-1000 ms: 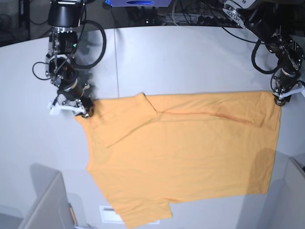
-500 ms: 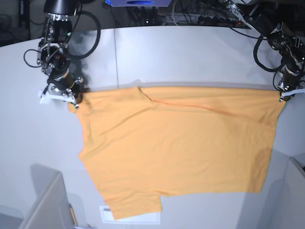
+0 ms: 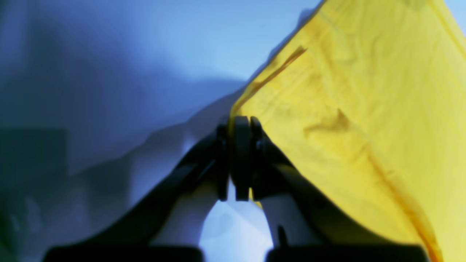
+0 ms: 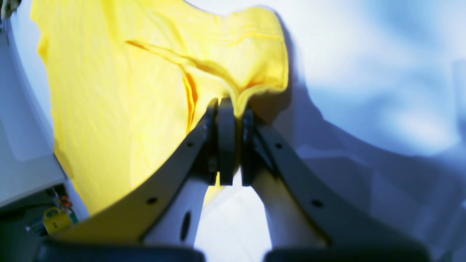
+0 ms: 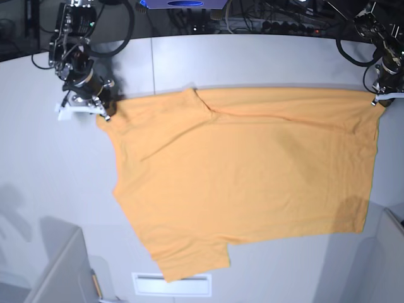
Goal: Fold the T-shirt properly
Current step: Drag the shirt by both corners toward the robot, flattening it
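Note:
The light-orange T-shirt (image 5: 252,164) hangs stretched between my two grippers over the grey table (image 5: 265,60), plain side showing, one sleeve (image 5: 189,259) at the lower left. My right gripper (image 5: 104,115) is shut on the shirt's upper left corner; in the right wrist view its fingertips (image 4: 227,109) pinch bunched fabric (image 4: 218,43). My left gripper (image 5: 377,101) is shut on the upper right corner; in the left wrist view its fingertips (image 3: 240,125) clamp the cloth's edge (image 3: 364,109).
Grey angled panels stand at the lower left (image 5: 60,271) and lower right (image 5: 388,252). A white vent panel is set near the front edge. Cables and equipment (image 5: 265,19) sit behind the table's far edge.
Both grippers have moved away from the camera toward the table's far side, carrying the shirt's top edge with them. The whole shirt has slid farther up the table.

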`<state>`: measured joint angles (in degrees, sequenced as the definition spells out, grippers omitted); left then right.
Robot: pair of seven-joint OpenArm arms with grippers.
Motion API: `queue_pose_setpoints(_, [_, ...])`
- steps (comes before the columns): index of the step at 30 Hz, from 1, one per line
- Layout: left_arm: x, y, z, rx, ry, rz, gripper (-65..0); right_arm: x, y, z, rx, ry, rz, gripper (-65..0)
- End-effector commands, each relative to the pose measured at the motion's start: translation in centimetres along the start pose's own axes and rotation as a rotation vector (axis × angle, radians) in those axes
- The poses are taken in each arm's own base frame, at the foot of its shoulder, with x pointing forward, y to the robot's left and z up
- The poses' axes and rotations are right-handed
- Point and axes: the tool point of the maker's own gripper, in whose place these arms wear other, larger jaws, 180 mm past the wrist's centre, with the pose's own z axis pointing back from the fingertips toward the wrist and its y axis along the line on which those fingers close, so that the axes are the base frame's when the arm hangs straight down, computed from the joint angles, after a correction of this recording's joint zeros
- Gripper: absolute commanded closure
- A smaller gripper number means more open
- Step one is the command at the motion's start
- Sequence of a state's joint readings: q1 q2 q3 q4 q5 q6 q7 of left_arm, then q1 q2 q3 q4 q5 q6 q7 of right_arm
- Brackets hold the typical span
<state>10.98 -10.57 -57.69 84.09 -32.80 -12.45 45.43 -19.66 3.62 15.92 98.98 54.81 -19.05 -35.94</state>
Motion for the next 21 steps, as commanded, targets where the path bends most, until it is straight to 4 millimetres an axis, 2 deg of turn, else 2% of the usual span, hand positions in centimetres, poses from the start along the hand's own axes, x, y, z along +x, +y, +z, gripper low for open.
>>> queue_pose_setpoints(1, [2.2, 0.3, 0.8, 0.006, -0.067, -0.035, 0.0, 0.9, 0.1, 0.7, 0.006, -0.035, 0.021, 0.0])
queue_pose_setpoints(12, [0.4, 3.5, 3.8, 0.077, -0.015, -0.138, 0.0, -2.4, -3.5, 4.0, -0.07, 0.014, 0.037, 0.0])
queue_pose_setpoints(21, [-0.9, 5.3, 4.8, 0.113, 0.028, -0.163, 0.0, -4.3, -5.4, 6.1, -0.115, 0.048, 0.044, 0.0])
